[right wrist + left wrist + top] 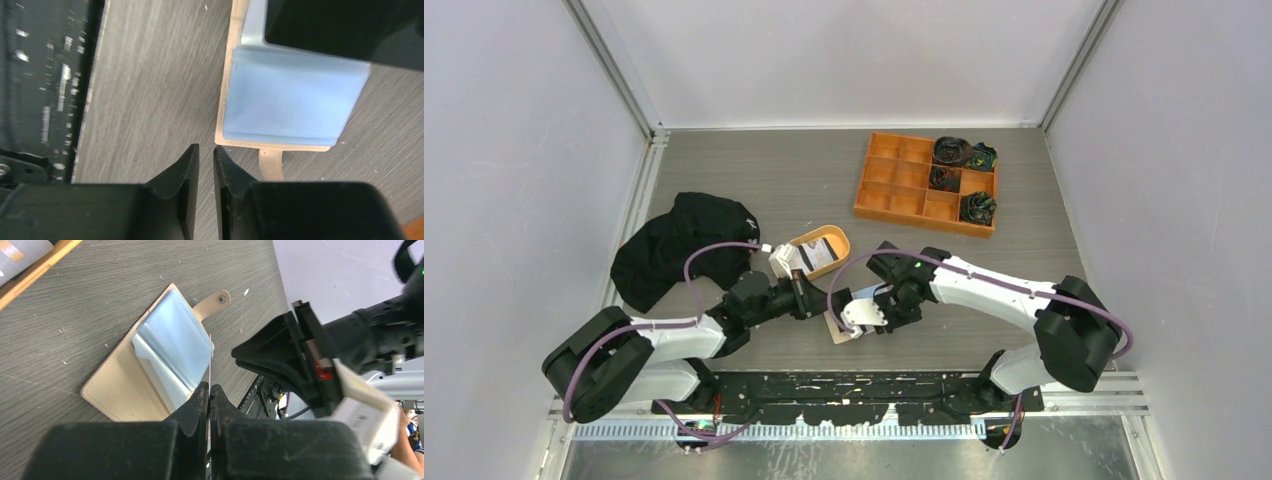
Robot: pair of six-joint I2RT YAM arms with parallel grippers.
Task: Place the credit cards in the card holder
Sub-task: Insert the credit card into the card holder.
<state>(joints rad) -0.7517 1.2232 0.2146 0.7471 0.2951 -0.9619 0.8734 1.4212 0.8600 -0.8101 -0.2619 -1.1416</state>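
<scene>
The card holder lies open on the table, tan inside up, with clear sleeves and a snap tab. It also shows in the right wrist view and, half hidden under both grippers, in the top view. My left gripper is shut on a thin credit card, seen edge-on, held upright just over the sleeves. My right gripper hovers beside the holder's tab edge, jaws almost together with nothing between them. A light grey card lies in the oval tray.
The oval orange-tan tray sits just behind the left gripper. An orange compartment box with dark rolled items stands at the back right. A black cloth lies at the left. The right gripper crowds the holder.
</scene>
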